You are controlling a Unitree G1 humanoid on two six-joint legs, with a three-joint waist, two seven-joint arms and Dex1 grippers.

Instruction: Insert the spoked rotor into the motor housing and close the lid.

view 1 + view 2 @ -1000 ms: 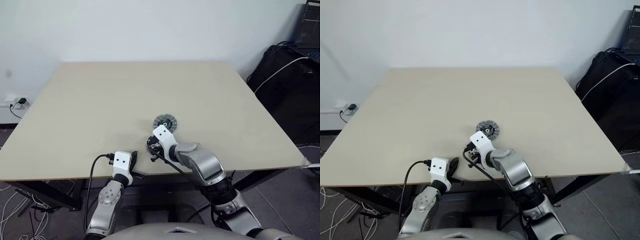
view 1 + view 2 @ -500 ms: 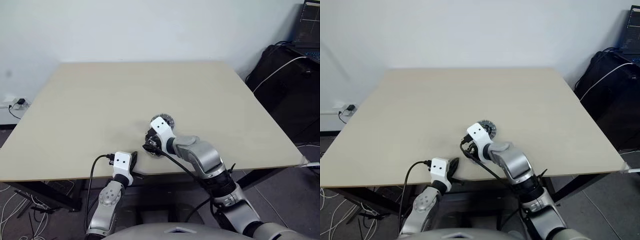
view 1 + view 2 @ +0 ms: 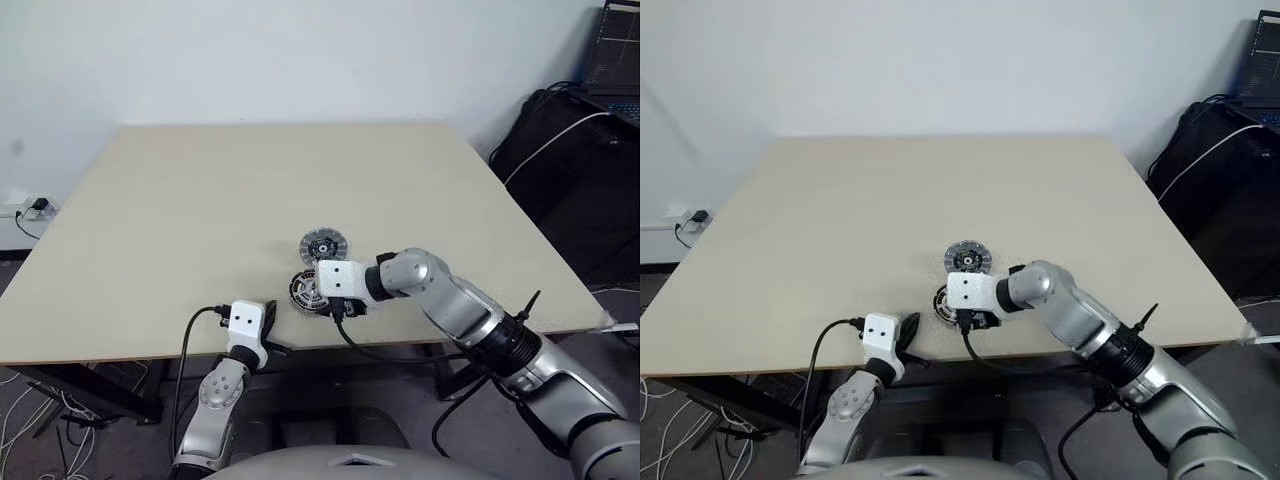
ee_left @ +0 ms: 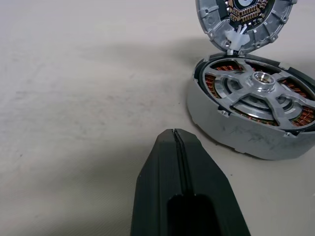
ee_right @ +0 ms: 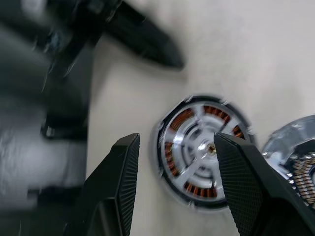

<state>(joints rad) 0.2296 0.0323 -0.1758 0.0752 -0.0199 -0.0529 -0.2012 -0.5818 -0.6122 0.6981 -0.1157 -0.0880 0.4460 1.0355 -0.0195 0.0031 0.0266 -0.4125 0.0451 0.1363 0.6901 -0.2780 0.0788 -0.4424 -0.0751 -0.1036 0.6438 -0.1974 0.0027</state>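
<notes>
The motor housing [image 4: 231,130] stands near the table's front edge, copper windings showing inside its rim. The spoked rotor [image 4: 261,88] sits in it, silver spokes up. Just beyond it lies the lid [image 3: 322,245], ribbed face showing. My right gripper [image 5: 176,142] hovers over the housing, open, with nothing between its fingers [image 5: 123,167]. The right wrist comes in from the right side [image 3: 340,280]. My left gripper [image 4: 175,135] is shut and empty, resting low at the table's edge a little to the left of the housing [image 3: 307,290].
The beige table [image 3: 200,200] stretches wide beyond the parts. Its front edge [image 3: 120,350] runs right by my left wrist. Black bags with a white cable [image 3: 570,150] stand off the table's right side. A wall socket [image 3: 35,205] is at the far left.
My right gripper has opened, lifted off the housing and stayed above it while rolling. The rotor now shows seated in the housing. The left gripper has stayed put.
</notes>
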